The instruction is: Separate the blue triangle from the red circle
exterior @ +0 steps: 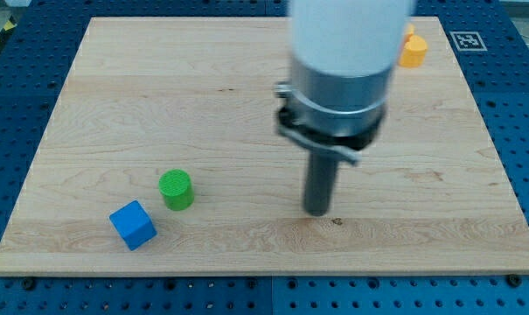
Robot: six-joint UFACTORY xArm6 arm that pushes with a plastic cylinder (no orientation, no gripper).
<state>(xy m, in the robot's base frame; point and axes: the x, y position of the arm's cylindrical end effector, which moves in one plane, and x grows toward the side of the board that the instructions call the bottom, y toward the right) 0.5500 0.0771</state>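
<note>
My tip (pixel 316 212) rests on the wooden board (pixel 115 114), right of centre near the view's bottom. No blue triangle and no red circle show in this view; the arm's wide white and grey body hides part of the board's upper middle. A blue cube (pixel 132 225) lies at the lower left. A green cylinder (pixel 176 189) stands just right of and above it. Both are far to the left of my tip.
A yellow-orange block (pixel 413 51) sits near the board's top right corner, partly hidden by the arm. The board lies on a blue perforated table (pixel 526 131). A marker tag (pixel 467 39) lies off the board's top right corner.
</note>
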